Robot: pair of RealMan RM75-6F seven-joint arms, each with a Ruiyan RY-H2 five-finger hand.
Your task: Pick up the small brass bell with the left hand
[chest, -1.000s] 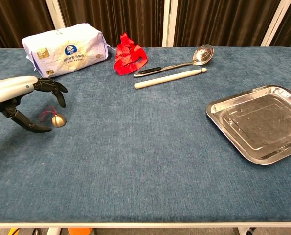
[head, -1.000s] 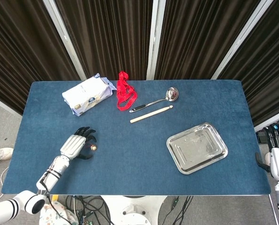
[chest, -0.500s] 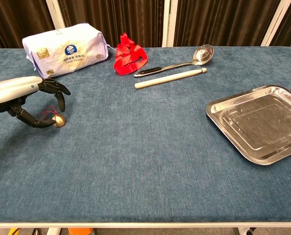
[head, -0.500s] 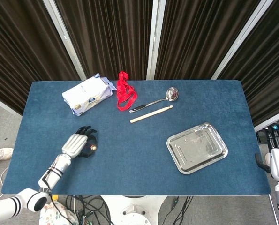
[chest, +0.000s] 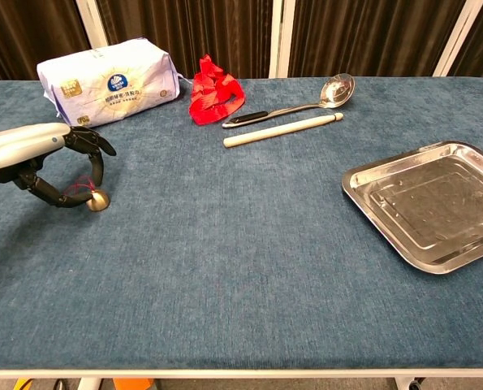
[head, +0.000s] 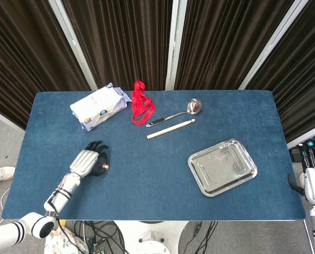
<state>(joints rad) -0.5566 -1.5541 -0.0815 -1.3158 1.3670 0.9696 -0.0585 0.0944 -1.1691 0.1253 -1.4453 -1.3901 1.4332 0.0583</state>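
The small brass bell [chest: 97, 201] with its red cord [chest: 80, 188] sits on the blue tablecloth at the near left; in the head view the bell [head: 105, 166] shows just right of the fingertips. My left hand [chest: 42, 158] reaches in from the left edge. Its dark fingers [chest: 95, 154] curl over the cord while the thumb presses the bell from the left, so the bell is pinched low against the cloth. From above, the left hand [head: 88, 160] covers most of the cord. My right hand [head: 312, 156] hangs off the table's right edge, fingers straight and apart, holding nothing.
A white tissue pack [chest: 107, 81] lies behind the left hand. A red ribbon [chest: 214, 96], a ladle [chest: 306, 101] and a wooden stick [chest: 282, 128] lie at the back middle. A steel tray [chest: 428, 203] sits on the right.
The left hand's fingers have curled in from a wide spread and closed on the bell and its cord. The bell has barely shifted left. The right hand has not moved.
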